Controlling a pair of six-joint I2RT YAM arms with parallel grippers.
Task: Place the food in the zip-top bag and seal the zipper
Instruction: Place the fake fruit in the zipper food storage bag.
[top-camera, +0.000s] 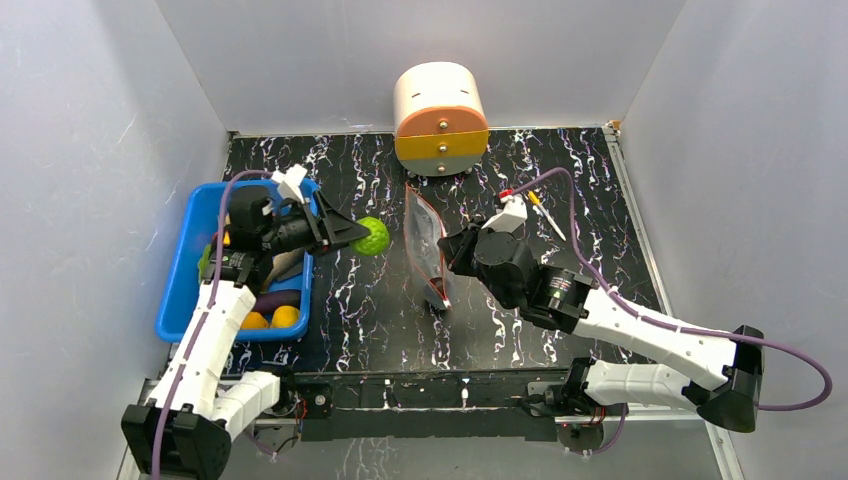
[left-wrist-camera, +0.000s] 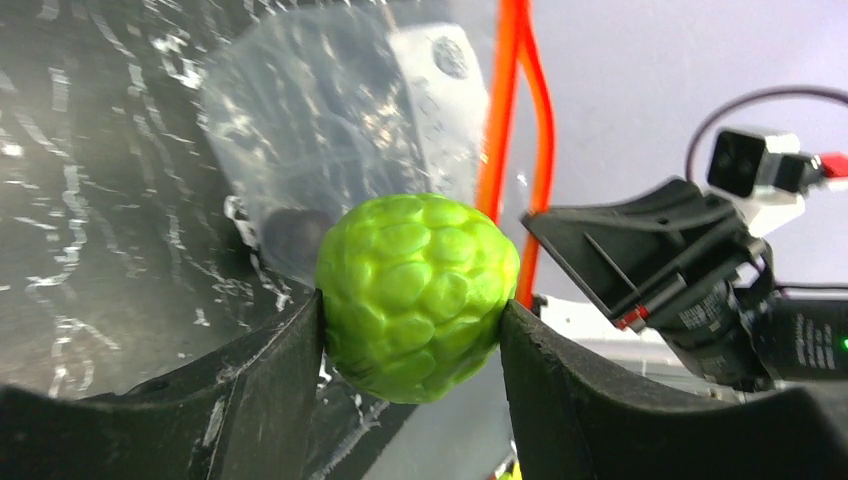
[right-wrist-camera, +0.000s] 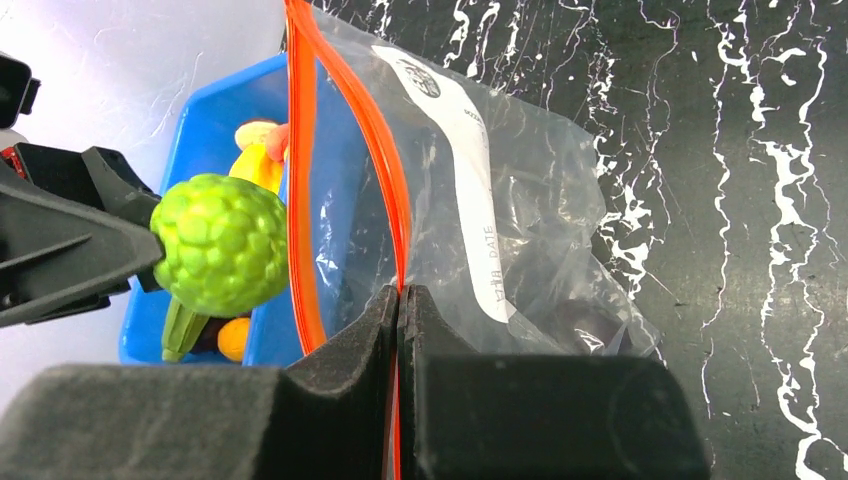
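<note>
Clear crinkly plastic zip-top bag (top-camera: 428, 250): standing on edge near the middle of the black white-veined tabletop (top-camera: 580, 180), between the two arms. Mouth turned toward the left arm, lips parted. Along the mouth, a thin red-orange zipper strip (right-wrist-camera: 300, 150), seen from the right wrist as two lines spreading apart. On the side wall, a long white label (right-wrist-camera: 470, 170). Low inside, a dark rounded lump (right-wrist-camera: 590, 325), blurred by the plastic.

Right gripper (right-wrist-camera: 400, 300): fingers pressed fully together, pinching one lip of the red-orange zipper strip and holding the bag upright.

Left gripper (left-wrist-camera: 412, 330): jaws roughly half apart, clamped on a bumpy green toy ball (left-wrist-camera: 415, 295), one finger against each side. Held clear of the tabletop, just beside the open mouth and not yet inside; in the top view, between bin and bag.

Blue plastic bin (top-camera: 185, 270): at the left edge of the tabletop, under the left arm, well apart from the bag. At its near end, two rounded orange-yellow pieces (top-camera: 270, 319), with a dark purple piece (top-camera: 278, 300) just behind. Remaining contents mostly hidden by the arm.

Cream and orange drum-shaped drawer unit (top-camera: 440, 118): at the far edge, against the back wall.
</note>
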